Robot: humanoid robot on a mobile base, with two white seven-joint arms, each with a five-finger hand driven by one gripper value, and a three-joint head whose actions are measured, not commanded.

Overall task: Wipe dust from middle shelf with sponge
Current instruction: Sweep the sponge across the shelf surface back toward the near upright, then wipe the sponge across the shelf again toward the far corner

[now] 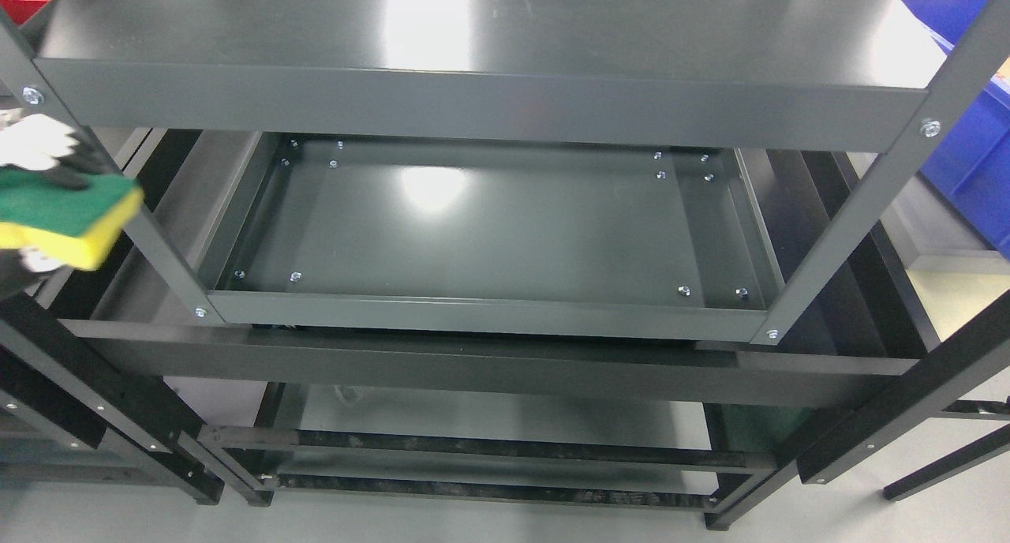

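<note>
Left hand at frame's left edge is gripping the sponge, green side up; I'm holding it outside the post, shelf unwiped.

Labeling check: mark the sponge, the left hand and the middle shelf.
sponge [67, 215]: head view, green scouring top above the yellow layer.
left hand [39, 152]: head view, white fingers gripping the sponge's top.
middle shelf [489, 235]: head view, bare centre of the tray floor.
</note>
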